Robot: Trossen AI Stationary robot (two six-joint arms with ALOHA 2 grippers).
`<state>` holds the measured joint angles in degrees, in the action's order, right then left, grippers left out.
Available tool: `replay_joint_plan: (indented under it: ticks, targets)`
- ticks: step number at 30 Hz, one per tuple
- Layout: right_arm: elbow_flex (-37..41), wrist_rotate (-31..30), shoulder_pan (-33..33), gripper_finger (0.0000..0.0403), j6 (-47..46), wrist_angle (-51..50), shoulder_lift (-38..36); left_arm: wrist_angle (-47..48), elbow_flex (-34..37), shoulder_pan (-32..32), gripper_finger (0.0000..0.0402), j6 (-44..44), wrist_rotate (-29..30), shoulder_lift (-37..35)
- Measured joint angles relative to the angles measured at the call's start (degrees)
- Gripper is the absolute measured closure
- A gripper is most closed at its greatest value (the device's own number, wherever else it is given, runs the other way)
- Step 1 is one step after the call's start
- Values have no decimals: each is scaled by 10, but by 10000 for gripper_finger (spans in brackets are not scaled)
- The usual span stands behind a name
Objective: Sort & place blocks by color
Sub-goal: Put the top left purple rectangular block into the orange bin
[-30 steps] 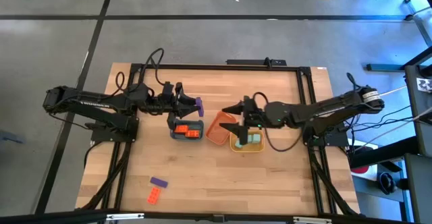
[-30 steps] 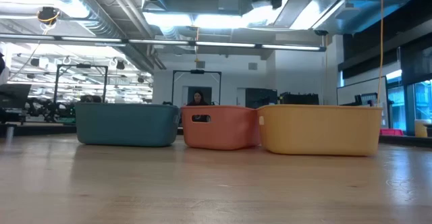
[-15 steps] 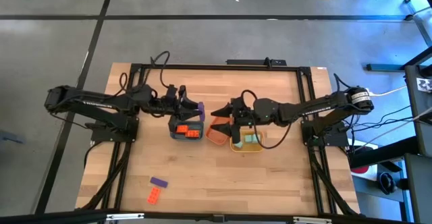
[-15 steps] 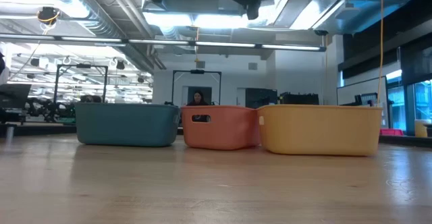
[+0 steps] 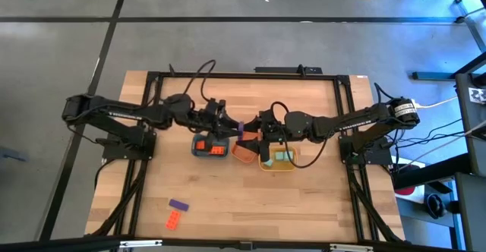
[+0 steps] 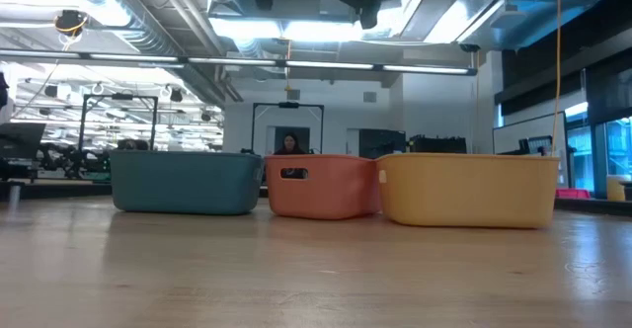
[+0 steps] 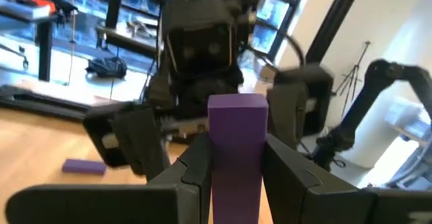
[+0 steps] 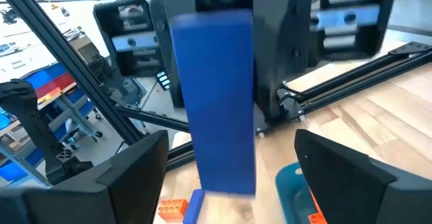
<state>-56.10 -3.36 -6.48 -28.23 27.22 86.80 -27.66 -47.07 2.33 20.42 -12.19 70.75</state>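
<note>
My left gripper [image 5: 234, 126] is shut on a purple block [image 5: 241, 126] above the gap between the blue tray [image 5: 199, 150] and the orange tray [image 5: 244, 153]. My right gripper [image 5: 249, 135] faces it, open. In the right wrist view its fingers [image 8: 135, 166] stand wide on either side of the block [image 8: 219, 96] without touching it. Orange-red blocks [image 5: 210, 146] lie in the blue tray and mint green blocks [image 5: 283, 156] in the yellow tray [image 5: 267, 164]. One purple block [image 5: 178, 205] and one orange-red block [image 5: 174, 221] lie on the table near its near edge. My left gripper pinches the purple block between its two fingers [image 7: 199, 160] at the block's lower part [image 7: 236, 173]. The fingers come level from the table's left and lie across the block. Its free end [image 7: 236, 106] sticks up above the fingers. It is lifted clear.
The three trays stand side by side at mid table: blue [image 6: 186, 182], orange [image 6: 321, 185] and yellow [image 6: 466, 190]. A black frame [image 5: 250, 74] borders the table. Bare wood lies toward the near edge around the two loose blocks. A person [image 6: 288, 143] sits far behind the table.
My left gripper has carried the purple block toward the table's right, from over the blue tray's far side up to the right gripper. My right gripper has moved a little toward the table's left, then held still, open.
</note>
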Motion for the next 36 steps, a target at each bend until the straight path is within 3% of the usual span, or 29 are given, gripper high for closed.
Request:
replay_joint_plan:
  ticks: [7,11,15,22,27,31,36]
  targets:
    - [0,-12,-1,81,-5,-2,0,1,0,-2,315,0,49,9]
    - [0,-26,-1,100,-5,-4,0,0,0,-3,315,-4,53,9]
    - [0,-26,-1,153,-2,-7,0,1,0,-3,315,-5,52,9]
    - [0,-30,0,297,12,-24,-1,4,1,-2,315,-6,49,9]
    - [-1,-29,0,294,32,-32,-4,4,1,-2,315,-13,48,9]
    - [-1,-26,0,294,46,-81,-22,29,1,4,259,-11,56,0]
    - [-1,-39,-1,294,62,-196,-71,90,1,39,187,11,14,-40]
